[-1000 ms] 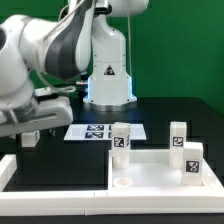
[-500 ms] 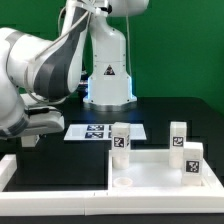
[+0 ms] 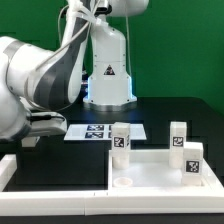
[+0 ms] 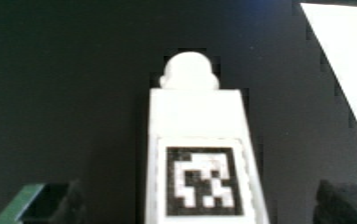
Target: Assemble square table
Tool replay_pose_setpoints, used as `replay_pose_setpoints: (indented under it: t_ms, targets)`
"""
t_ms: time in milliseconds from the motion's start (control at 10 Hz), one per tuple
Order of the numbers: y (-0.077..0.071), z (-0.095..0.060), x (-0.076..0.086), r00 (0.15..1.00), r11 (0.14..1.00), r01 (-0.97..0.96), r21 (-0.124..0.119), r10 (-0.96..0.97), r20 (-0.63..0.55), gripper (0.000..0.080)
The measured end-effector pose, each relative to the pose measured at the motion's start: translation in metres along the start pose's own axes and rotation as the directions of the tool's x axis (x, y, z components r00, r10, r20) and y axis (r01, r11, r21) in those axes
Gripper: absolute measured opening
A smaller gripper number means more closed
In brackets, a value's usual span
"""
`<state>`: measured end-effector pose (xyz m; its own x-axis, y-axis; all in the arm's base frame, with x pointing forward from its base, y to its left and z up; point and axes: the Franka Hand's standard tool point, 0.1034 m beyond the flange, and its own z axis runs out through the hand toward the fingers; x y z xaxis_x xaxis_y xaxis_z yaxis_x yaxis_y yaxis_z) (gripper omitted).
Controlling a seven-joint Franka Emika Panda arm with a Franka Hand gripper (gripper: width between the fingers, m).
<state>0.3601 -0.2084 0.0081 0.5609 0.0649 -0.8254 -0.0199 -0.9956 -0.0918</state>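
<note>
In the wrist view a white block leg (image 4: 201, 120) with a black-and-white tag lies on the dark table, its round peg pointing away. My gripper (image 4: 196, 200) is open. Its fingers (image 4: 47, 202) stand on either side of the leg with a dark gap on each side. In the exterior view the white square tabletop (image 3: 160, 172) lies at the front right. Three tagged legs stand upright on it (image 3: 121, 138) (image 3: 178, 133) (image 3: 190, 158), and one corner socket (image 3: 122, 183) is bare. My hand (image 3: 30, 138) is low at the left, and the leg under it is partly visible there.
The marker board (image 3: 95, 131) lies behind the tabletop in front of the arm's base (image 3: 108, 85). White border rails run along the front (image 3: 55, 195) and the left (image 3: 8, 165). A white edge (image 4: 344, 50) shows beside the leg in the wrist view.
The arm's upper links have swung toward the exterior view's left and closer to the camera. The hand stays low at the left. The tabletop and its legs have not moved.
</note>
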Motion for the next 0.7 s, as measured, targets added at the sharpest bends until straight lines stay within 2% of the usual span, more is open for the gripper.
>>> replay_pose_setpoints:
  t_ms: [100,200,300,400,700]
  targets:
    - [0.0004,0.0004,-0.0002,1.000,1.000,-0.001,0.001,0.001,0.000,0.0558]
    - [0.0003,0.0006,-0.0002,1.000,1.000,-0.001,0.001,0.001,0.001,0.0422]
    - [0.0004,0.0007,-0.0003,1.000,1.000,-0.001,0.001,0.001,0.001,0.0422]
    - [0.0004,0.0008,-0.0004,1.000,1.000,-0.001,0.002,0.001,0.002,0.0287]
    - [0.0005,0.0008,-0.0004,1.000,1.000,-0.001,0.002,0.001,0.002,0.0287]
